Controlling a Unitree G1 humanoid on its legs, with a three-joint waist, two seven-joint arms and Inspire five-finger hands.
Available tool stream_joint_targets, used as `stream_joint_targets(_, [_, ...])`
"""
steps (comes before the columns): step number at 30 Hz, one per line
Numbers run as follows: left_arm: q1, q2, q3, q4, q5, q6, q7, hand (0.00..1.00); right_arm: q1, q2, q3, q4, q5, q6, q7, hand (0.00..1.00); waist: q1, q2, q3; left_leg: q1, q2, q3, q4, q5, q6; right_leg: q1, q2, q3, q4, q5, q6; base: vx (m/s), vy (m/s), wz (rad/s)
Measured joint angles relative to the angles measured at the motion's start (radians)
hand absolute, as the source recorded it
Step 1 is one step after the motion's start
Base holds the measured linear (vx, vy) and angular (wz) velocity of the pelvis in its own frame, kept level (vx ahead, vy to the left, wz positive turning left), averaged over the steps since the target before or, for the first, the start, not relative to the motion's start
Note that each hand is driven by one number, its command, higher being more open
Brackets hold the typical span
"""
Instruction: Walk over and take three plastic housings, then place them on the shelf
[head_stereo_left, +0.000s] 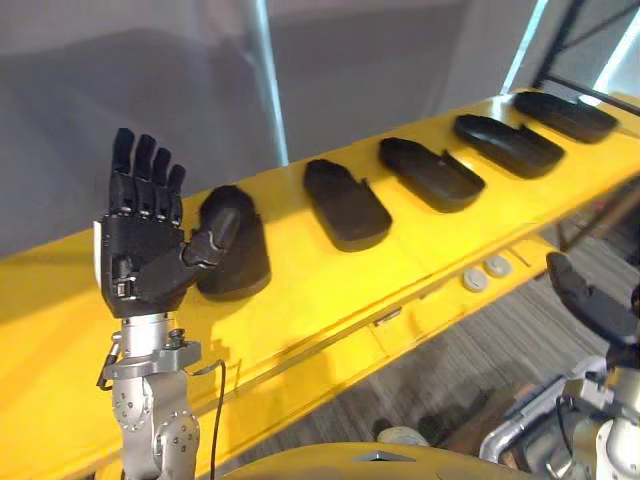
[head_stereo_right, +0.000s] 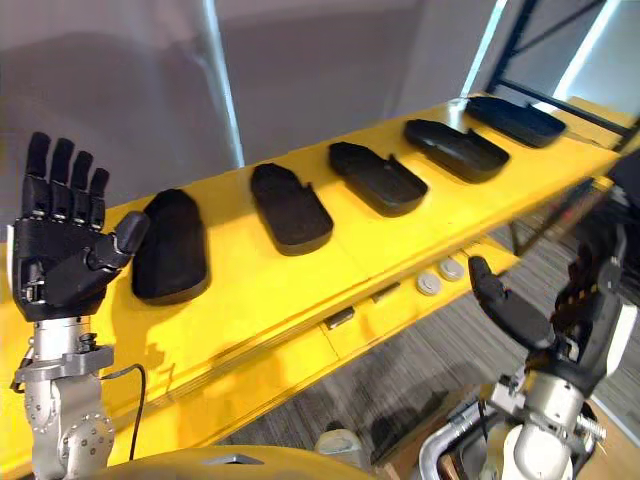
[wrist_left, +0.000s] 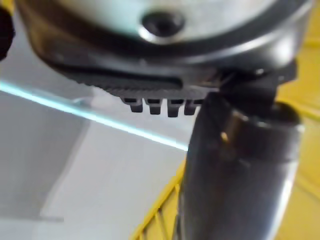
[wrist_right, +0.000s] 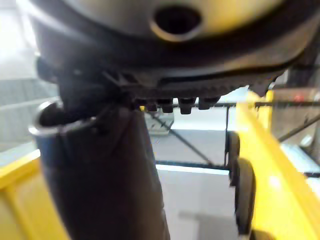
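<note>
No lettering, number or sign is legible. The black plastic housings (head_stereo_left: 345, 205), the yellow surface (head_stereo_left: 300, 290) under them and the round discs (head_stereo_left: 475, 280) on its front edge bear no readable marking.

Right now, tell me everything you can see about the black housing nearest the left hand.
The nearest housing is a matte black plastic shell, elongated with rounded ends, apparently lying hollow side up, like its neighbour. It rests flat on the yellow surface, first in the row, apart from the next one. The open left hand is raised beside it, thumb pointing toward it; contact cannot be told.
</note>
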Motion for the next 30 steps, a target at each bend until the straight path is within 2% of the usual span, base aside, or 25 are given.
stream_joint_targets(5, [-0.003,-0.01,-0.034,0.002,-0.008,-0.046,0.048,1.0,0.057,0.012,-0.001,-0.007,0.041,-0.077,-0.009,1.0,-0.042,0.006,0.011,0.022,0.018,0.088,0.016,-0.021,-0.013,-0.025,0.033,0.091,-0.014,0.018,-0.003,-0.01,-0.014,-0.59])
stream_joint_targets(9, [-0.029,-0.013,-0.034,0.005,0.011,-0.075,0.105,1.0,0.054,0.011,-0.008,-0.019,0.079,-0.124,0.018,1.0,-0.047,0.017,0.027,0.02,0.018,0.124,0.05,-0.043,-0.015,-0.038,0.046,0.136,-0.032,0.036,-0.007,-0.02,0.004,-0.4])
stream_joint_targets(10, [-0.042,-0.015,-0.031,0.009,0.02,-0.085,0.13,1.0,0.046,0.01,-0.006,-0.023,0.087,-0.125,0.038,1.0,-0.037,0.022,0.032,0.015,0.015,0.096,0.076,-0.054,-0.008,-0.051,0.052,0.158,-0.03,0.04,-0.012,-0.05,0.019,-0.6])
stream_joint_targets(11, [-0.044,-0.015,-0.018,0.008,0.045,-0.104,0.16,1.0,0.029,0.002,0.015,-0.023,0.094,-0.125,0.062,1.0,-0.022,0.028,0.049,-0.001,0.014,-0.005,0.118,-0.083,0.005,-0.054,0.068,0.193,-0.031,0.045,-0.018,-0.04,0.022,-0.76])
stream_joint_targets(12, [-0.044,-0.015,-0.007,0.008,0.055,-0.111,0.174,1.0,0.011,-0.003,0.032,-0.023,0.109,-0.125,0.08,1.0,-0.01,0.032,0.057,-0.013,0.013,-0.058,0.142,-0.1,0.016,-0.062,0.077,0.217,-0.029,0.045,-0.024,-0.06,0.043,-1.06])
stream_joint_targets(14, [-0.043,-0.019,0.045,-0.002,0.061,-0.124,0.219,1.0,-0.054,-0.033,0.115,-0.022,0.124,-0.124,0.122,1.0,0.038,0.04,0.094,-0.073,-0.014,-0.25,0.259,-0.154,0.072,-0.106,0.096,0.286,-0.019,0.045,-0.028,-0.12,0.087,-1.15])
stream_joint_targets(15, [-0.042,-0.02,0.059,-0.006,0.061,-0.125,0.225,1.0,-0.072,-0.049,0.14,-0.021,0.123,-0.124,0.122,1.0,0.048,0.04,0.104,-0.089,-0.026,-0.29,0.287,-0.162,0.086,-0.116,0.096,0.298,-0.016,0.044,-0.029,-0.12,0.091,-0.95])
stream_joint_targets(16, [-0.041,-0.025,0.073,-0.013,0.061,-0.127,0.234,1.0,-0.102,-0.083,0.174,-0.021,0.124,-0.123,0.121,1.0,0.062,0.047,0.12,-0.109,-0.039,-0.339,0.317,-0.181,0.115,-0.131,0.095,0.302,-0.016,0.039,-0.035,-0.17,0.162,-0.8])
stream_joint_targets(17, [-0.041,-0.033,0.083,-0.023,0.062,-0.128,0.234,1.0,-0.14,-0.126,0.21,-0.021,0.121,-0.118,0.114,1.0,0.077,0.063,0.139,-0.111,-0.041,-0.355,0.315,-0.215,0.131,-0.146,0.097,0.293,-0.011,0.034,-0.042,-0.2,0.205,-0.71])
stream_joint_targets(18, [-0.042,-0.032,0.085,-0.025,0.061,-0.128,0.228,1.0,-0.168,-0.146,0.239,-0.022,0.103,-0.105,0.099,1.0,0.092,0.065,0.15,-0.106,-0.044,-0.351,0.297,-0.234,0.088,-0.174,0.092,0.281,0.024,0.045,-0.028,-0.18,0.205,-0.47])
stream_joint_targets(19, [-0.042,-0.032,0.084,-0.025,0.061,-0.128,0.224,1.0,-0.174,-0.147,0.254,-0.022,0.102,-0.095,0.092,1.0,0.097,0.052,0.159,-0.097,-0.058,-0.347,0.298,-0.232,0.082,-0.178,0.082,0.281,0.041,0.059,-0.017,-0.11,0.124,-0.19])
stream_joint_targets(20, [-0.027,-0.038,0.083,-0.025,0.06,-0.128,0.213,1.0,-0.17,-0.148,0.276,-0.022,0.103,-0.07,0.079,1.0,0.103,0.045,0.163,-0.083,-0.07,-0.346,0.298,-0.234,0.081,-0.179,0.072,0.275,0.066,0.072,0.001,-0.05,0.088,-0.05])
stream_joint_targets(22, [0.007,-0.039,0.092,-0.054,0.041,-0.133,0.195,1.0,-0.152,-0.148,0.295,-0.022,0.105,-0.041,0.069,1.0,0.106,0.046,0.164,-0.093,-0.074,-0.347,0.313,-0.243,0.08,-0.19,0.069,0.265,0.084,0.066,-0.007,-0.02,0.077,0.01])
stream_joint_targets(24, [0.012,-0.039,0.098,-0.079,0.027,-0.168,0.15,1.0,-0.111,-0.141,0.295,-0.021,0.108,-0.016,0.068,1.0,0.108,0.046,0.165,-0.121,-0.073,-0.355,0.363,-0.265,0.076,-0.209,0.073,0.261,0.109,0.065,-0.004,0.0,0.063,0.02])
stream_joint_targets(27, [0.015,-0.039,0.093,-0.123,-0.037,-0.174,0.086,1.0,-0.066,-0.11,0.296,-0.021,0.106,-0.014,0.068,1.0,0.102,0.041,0.168,-0.12,-0.071,-0.349,0.401,-0.29,0.076,-0.209,0.083,0.262,0.129,0.068,0.001,-0.03,0.047,-0.21])
stream_joint_targets(30, [0.036,-0.03,0.031,-0.163,-0.069,-0.201,0.056,1.0,0.003,-0.074,0.319,-0.033,0.151,-0.046,0.088,1.0,0.1,0.019,0.177,-0.107,-0.072,-0.291,0.447,-0.32,0.09,-0.208,0.093,0.297,0.146,0.07,0.001,-0.13,0.058,-0.52])
